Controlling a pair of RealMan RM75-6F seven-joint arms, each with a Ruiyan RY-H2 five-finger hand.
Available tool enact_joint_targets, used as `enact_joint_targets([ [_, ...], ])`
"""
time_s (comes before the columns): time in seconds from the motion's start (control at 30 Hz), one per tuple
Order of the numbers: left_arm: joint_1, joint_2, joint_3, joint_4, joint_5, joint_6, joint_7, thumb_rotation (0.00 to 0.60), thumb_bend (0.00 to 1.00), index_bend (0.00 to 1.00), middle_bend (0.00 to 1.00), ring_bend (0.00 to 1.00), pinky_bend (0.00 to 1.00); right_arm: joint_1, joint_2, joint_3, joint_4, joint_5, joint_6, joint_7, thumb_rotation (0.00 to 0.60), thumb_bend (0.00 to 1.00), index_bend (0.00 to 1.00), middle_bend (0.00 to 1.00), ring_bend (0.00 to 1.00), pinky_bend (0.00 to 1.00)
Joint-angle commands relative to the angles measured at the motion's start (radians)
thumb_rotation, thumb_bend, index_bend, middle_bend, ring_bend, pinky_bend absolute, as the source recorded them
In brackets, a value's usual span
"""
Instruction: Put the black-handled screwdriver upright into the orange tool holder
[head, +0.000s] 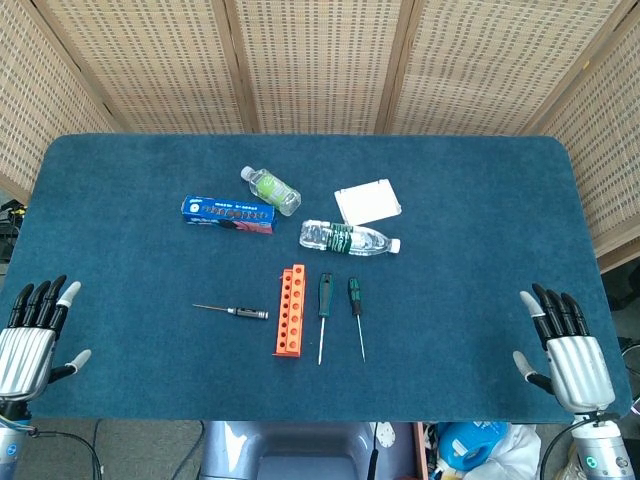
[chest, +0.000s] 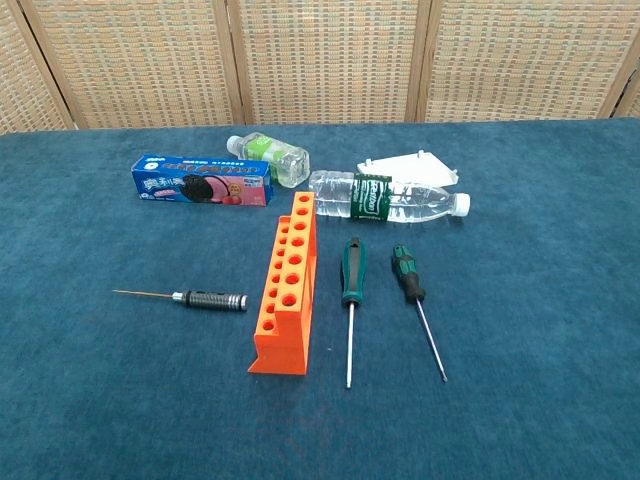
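Head view: the left hand (head: 28, 335) is seen at the table's (head: 480, 220) near-left edge, fingers apart and holding nothing. The black-handled screwdriver (head: 232, 311) lies flat just left of the orange tool holder (head: 290, 310); two green-handled screwdrivers (head: 323, 315) lie to its right, with a cookie box (head: 228, 214) and bottles (head: 349, 239) behind. The right hand (head: 566, 350) is held likewise, fingers spread
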Motion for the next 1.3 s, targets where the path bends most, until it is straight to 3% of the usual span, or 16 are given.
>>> enact_joint_targets([
  [0.03,-0.001,0.001,0.002,-0.002,0.001,-0.002,-0.001,0.6,0.0,0.01,0.0,0.0,0.0,0.001,0.0,0.001,0.001,0.002,-0.002,0.0,0.6,0.28,0.0,0.0,0.0,0.0],
  [0.4,-0.03,0.027,0.006,-0.03,0.018,-0.046,-0.024,0.6,0.0,0.01,0.0,0.0,0.0,-0.005,0.006,0.005,0.001,0.011,0.005,0.005,0.6,0.28,0.0,0.0,0.0,0.0],
  [0.57,-0.081,0.082,0.004,-0.091,0.042,-0.111,-0.056,0.6,0.0,0.05,0.0,0.0,0.0,-0.004,0.003,0.003,-0.001,0.009,0.001,-0.006,0.6,0.28,0.0,0.0,0.0,0.0],
  [0.77,-0.17,0.116,-0.007,-0.147,0.024,-0.254,-0.089,0.6,0.08,0.14,0.0,0.0,0.0,-0.004,0.003,0.004,-0.002,0.012,-0.002,-0.01,0.6,0.28,0.0,0.0,0.0,0.0],
  [1.03,-0.275,0.008,-0.079,-0.128,-0.095,-0.377,-0.005,0.6,0.15,0.28,0.0,0.0,0.0,-0.002,0.006,0.009,-0.007,0.016,-0.001,0.008,0.6,0.28,0.0,0.0,0.0,0.0],
  [1.3,-0.366,-0.059,-0.123,-0.139,-0.205,-0.475,0.108,0.6,0.16,0.34,0.0,0.0,0.0,-0.004,0.007,0.01,0.002,0.02,0.001,0.015,0.6,0.28,0.0,0.0,0.0,0.0],
])
